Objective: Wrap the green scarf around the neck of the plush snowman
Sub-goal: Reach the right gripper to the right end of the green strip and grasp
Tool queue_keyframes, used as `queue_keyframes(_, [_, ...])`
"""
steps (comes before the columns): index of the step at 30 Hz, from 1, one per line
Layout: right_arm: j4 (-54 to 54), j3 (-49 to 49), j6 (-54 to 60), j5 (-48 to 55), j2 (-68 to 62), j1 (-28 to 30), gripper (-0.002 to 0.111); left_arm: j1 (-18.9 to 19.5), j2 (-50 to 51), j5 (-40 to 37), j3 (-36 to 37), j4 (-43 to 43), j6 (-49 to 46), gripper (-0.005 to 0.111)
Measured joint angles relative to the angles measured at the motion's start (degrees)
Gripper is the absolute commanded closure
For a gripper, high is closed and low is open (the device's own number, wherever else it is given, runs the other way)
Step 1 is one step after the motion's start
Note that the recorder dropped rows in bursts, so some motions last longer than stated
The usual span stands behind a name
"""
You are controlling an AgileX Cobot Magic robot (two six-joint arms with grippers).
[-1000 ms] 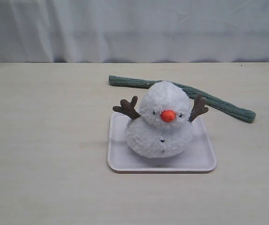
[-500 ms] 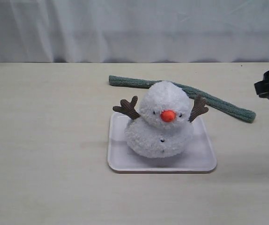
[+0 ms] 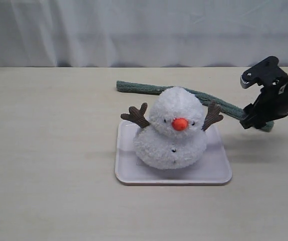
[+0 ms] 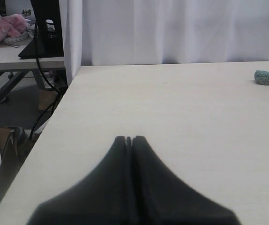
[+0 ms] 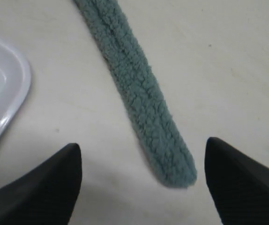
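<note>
Alignment matters: with your right gripper (image 5: 141,145) spread wide above one end of the green scarf (image 3: 229,107), lying on the table (image 3: 43,150) behind the plush snowman (image 3: 171,131), lower squarely and pinch across its width.

Right claw (image 3: 245,102) gapes wide; left claw (image 4: 129,139) is pressed closed.

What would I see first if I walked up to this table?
A fluffy white plush snowman with an orange nose sits on a pale tray in the middle. Behind it lies the green scarf, and the right gripper, fingers open, hangs over the scarf's right end.
</note>
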State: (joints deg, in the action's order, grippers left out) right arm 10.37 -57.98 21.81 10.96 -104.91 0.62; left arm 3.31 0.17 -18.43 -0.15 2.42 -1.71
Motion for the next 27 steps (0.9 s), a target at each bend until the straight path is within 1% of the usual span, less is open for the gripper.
queue_keyframes(4, [0.38, -5.26, 0.00, -2.29, -6.28, 0.00, 0.039, 0.00, 0.00, 0.00, 0.00, 0.00, 0.00, 0.107])
queue_keyframes(10, [1.47, -14.62, 1.06, 0.90, -14.76, 0.47, 0.039, 0.00, 0.00, 0.00, 0.00, 0.00, 0.00, 0.107])
queue_keyframes(18, [1.98, -19.83, 1.27, 0.17, -20.64, 0.60, 0.039, 0.00, 0.00, 0.00, 0.00, 0.00, 0.00, 0.107])
queue_keyframes(19, [1.98, -19.98, 1.27, -0.18, -20.91, 0.60, 0.041, 0.00, 0.00, 0.00, 0.00, 0.00, 0.00, 0.107])
queue_keyframes(21, [1.98, -20.24, 1.27, -1.16, -21.43, 0.60, 0.049, 0.00, 0.00, 0.00, 0.00, 0.00, 0.00, 0.107])
queue_keyframes(22, [1.98, -20.37, 1.27, -1.48, -21.69, 0.60, 0.056, 0.00, 0.00, 0.00, 0.00, 0.00, 0.00, 0.107])
queue_keyframes(27, [1.98, -20.46, 0.67, -1.03, -22.07, -0.17, 0.094, 0.00, 0.00, 0.00, 0.00, 0.00, 0.00, 0.107])
